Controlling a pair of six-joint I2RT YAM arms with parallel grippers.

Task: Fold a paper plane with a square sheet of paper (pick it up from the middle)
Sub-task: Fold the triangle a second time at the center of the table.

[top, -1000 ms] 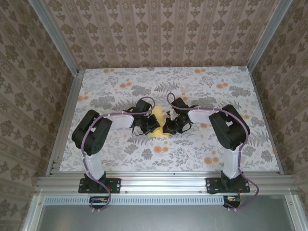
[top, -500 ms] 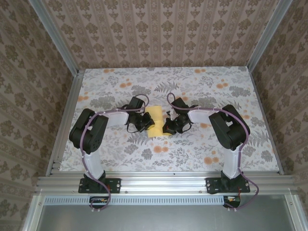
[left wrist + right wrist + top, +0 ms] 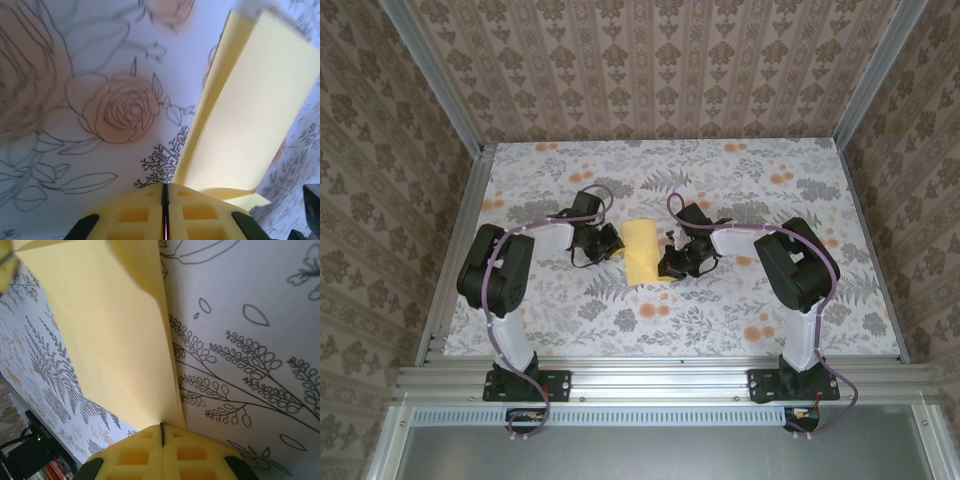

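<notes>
**Sheet position.** In the top view, the square sheet of paper is found near the middle of the flower-printed bench, folded into a narrow pale-yellow strip. Its long axis is run from 12 o'clock to 6 o'clock. Part of the strip is raised off the bench surface; how many layers it has cannot be told.

**Left gripper.** The left gripper is placed at 9 o'clock of the sheet, just beside its left edge and apart from it. In the left wrist view, the jaws are nearly closed: the two yellow pads are parted by a thin dark gap, and nothing is seen between them. The sheet is seen at 1 o'clock of the pads, standing up from the bench with one layer behind another. A curled lower corner of it lies close above the right pad.

**Right gripper.** The right gripper is placed at 4 o'clock of the sheet, at its near right corner. In the right wrist view, the jaws are closed, and the folded edge of the sheet is led down under the right pad, beside the seam. The sheet is thus pressed down there. From the fingertips, the sheet is spread towards 11 o'clock, with a crease line across its upper part.

**Bench.** A cluster of orange flower prints is seen at 6 o'clock of the sheet, well apart from it.
</notes>
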